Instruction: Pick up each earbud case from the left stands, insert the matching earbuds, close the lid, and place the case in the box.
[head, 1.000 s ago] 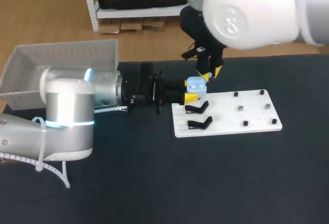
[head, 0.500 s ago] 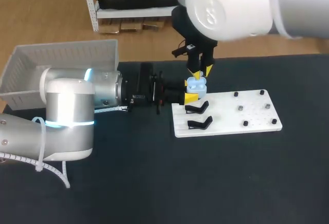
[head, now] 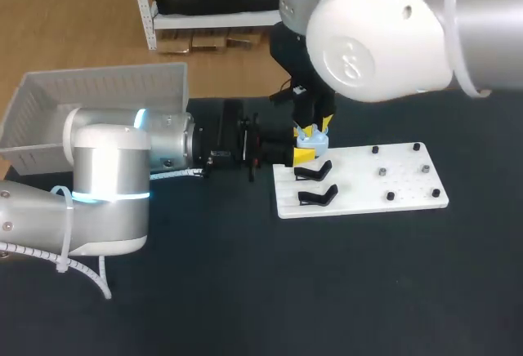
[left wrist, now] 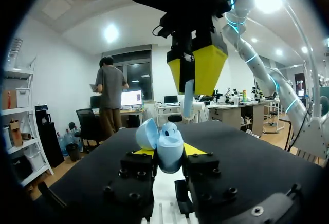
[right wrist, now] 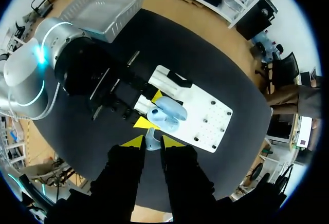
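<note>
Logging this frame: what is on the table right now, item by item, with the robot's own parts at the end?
earbud case: one, light blue, lid open, held over the board's left end
earbuds: two, pale blue, one just above the open case, one seated in it
board: one, white, middle of the table
stands: two, black, empty, on the board's left end
pegs: six, small and dark, on the board's right part
basket: one, white, at the table's far left
table: one, black
left fingers: yellow-tipped, shut on the earbud case from both sides
right fingers: yellow-tipped, pointing down, shut on the upper earbud
</note>
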Controlling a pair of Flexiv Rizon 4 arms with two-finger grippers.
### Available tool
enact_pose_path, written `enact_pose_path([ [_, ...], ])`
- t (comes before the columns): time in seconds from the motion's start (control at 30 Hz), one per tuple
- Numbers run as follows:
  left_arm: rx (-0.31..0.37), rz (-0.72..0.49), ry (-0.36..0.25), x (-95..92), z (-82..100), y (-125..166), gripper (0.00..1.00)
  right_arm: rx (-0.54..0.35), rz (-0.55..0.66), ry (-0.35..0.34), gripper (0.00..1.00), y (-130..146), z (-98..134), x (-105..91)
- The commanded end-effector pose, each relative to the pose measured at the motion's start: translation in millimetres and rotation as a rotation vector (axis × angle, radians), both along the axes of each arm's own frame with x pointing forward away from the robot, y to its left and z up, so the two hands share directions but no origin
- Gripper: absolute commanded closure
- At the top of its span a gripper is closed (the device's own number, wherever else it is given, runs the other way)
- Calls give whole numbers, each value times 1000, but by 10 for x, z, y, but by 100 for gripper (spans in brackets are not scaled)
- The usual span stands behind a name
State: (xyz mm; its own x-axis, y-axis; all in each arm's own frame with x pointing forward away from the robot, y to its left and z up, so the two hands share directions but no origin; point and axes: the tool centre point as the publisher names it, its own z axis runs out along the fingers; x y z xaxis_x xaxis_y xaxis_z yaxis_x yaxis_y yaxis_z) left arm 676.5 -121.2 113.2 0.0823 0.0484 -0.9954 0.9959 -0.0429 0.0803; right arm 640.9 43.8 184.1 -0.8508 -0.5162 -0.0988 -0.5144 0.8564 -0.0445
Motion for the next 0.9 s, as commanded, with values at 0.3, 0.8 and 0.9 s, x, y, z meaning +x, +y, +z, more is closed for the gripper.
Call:
enact_pose_path([
  [0.3, -3, 8, -4, -16, -9, -6, 100, 15, -6, -21, 100, 1, -107, 14],
  [0.8, -3, 8, -4, -16, -9, -6, 100, 23, -7, -32, 100, 19, -136, 87],
  [0.9, -3, 8, -4, -16, -9, -6, 100, 24, -5, -31, 100, 25, -146, 98],
])
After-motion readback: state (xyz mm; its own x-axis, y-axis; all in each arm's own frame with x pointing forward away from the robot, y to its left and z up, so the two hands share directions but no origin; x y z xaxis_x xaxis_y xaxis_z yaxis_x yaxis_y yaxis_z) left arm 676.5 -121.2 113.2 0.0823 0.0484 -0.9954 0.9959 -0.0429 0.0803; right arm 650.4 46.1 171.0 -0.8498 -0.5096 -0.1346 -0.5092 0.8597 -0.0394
